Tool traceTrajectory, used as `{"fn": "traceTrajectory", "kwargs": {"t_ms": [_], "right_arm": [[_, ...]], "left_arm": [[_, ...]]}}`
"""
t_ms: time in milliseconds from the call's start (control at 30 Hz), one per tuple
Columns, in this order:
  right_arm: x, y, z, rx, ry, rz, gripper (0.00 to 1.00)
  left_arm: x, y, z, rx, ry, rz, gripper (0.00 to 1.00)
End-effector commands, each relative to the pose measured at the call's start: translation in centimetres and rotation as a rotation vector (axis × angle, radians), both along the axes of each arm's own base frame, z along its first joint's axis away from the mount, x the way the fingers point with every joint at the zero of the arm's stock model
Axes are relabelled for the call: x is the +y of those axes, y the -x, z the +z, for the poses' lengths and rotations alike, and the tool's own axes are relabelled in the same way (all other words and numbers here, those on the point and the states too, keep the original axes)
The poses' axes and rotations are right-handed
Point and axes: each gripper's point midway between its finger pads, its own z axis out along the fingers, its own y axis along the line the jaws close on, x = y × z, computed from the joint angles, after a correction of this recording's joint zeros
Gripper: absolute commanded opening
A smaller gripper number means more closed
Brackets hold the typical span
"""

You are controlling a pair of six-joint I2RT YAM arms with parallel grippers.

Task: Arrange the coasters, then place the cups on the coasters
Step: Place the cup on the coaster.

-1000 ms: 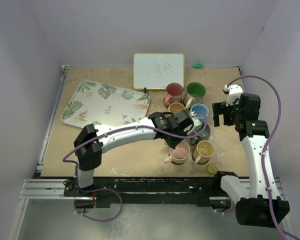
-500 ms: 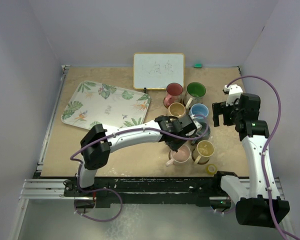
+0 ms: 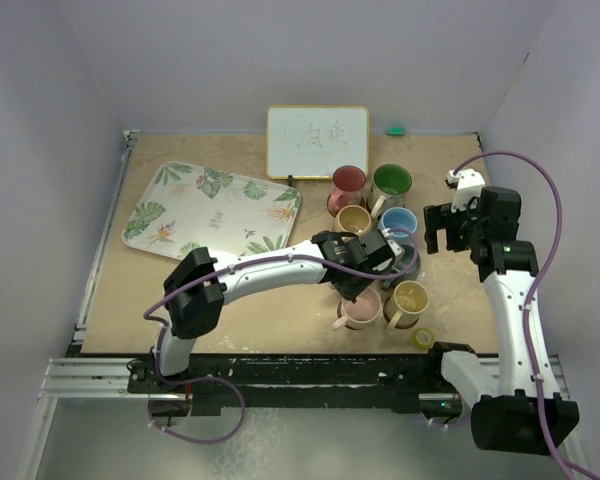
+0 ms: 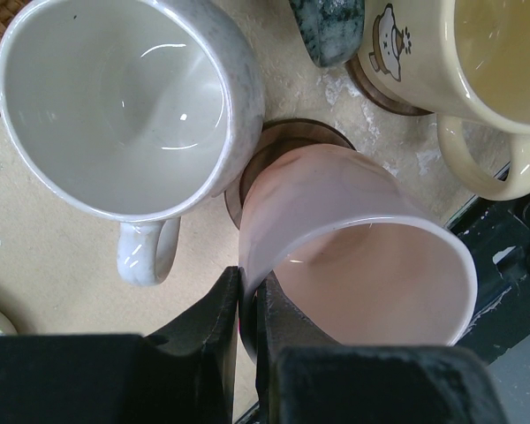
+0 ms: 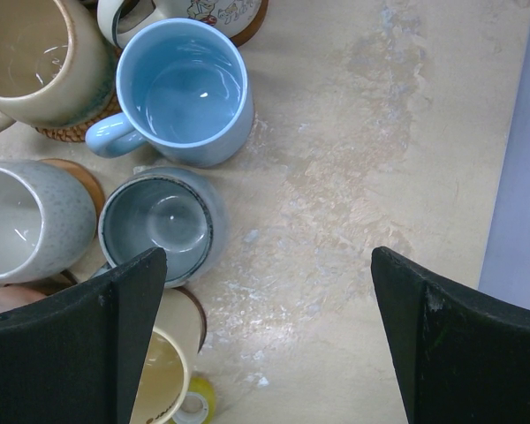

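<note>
My left end effector (image 4: 248, 287) is clamped on the wall of the pink mug (image 4: 362, 247), one finger inside the rim and one outside, with only the ceramic between them. The mug hangs ahead of my fingers. Its mouth is tipped back toward me and its base points away, so its long axis looks slanted rather than upright. Just beyond and under that base lies the dark brown coaster (image 4: 287, 141), only an arc of it showing. I cannot tell whether the base touches it.

Left of my grip, almost against the pink wall, sits the white mug (image 4: 115, 97). Ahead and to the right is the yellow mug (image 4: 486, 53). I judge the coming move to be short: level the base and lower it onto the disc, minding the white rim beside it.

My right end effector (image 5: 267, 265) is spread wide and holds nothing, over bare counter (image 5: 362, 132). The blue mug (image 5: 181, 88) and grey mug (image 5: 159, 221) lie off its left finger. The left arm is the nearer one to the pink mug.
</note>
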Motion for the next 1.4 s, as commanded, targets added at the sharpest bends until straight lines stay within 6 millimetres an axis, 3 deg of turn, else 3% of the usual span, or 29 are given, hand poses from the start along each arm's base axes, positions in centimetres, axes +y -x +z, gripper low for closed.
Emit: {"fn": "traceTrajectory", "kwargs": {"t_ms": [0,1067,1367], "right_arm": [[0.4,-0.1,0.6,-0.027,-0.019,0.011,1.00],[0.5,0.0,0.8,-0.031,-0.022,0.022,1.00],[0.5,0.0,0.8,-0.031,-0.022,0.022,1.00]], "left_arm": [[-2.3,-1.5,2.8,-0.034,0.114,0.008,0.03],[-2.0,-1.4,0.8,0.028,0.095,-0.002,0.03],[-1.8,-1.2,0.5,0.039,0.093,-0.008,0.08]]}}
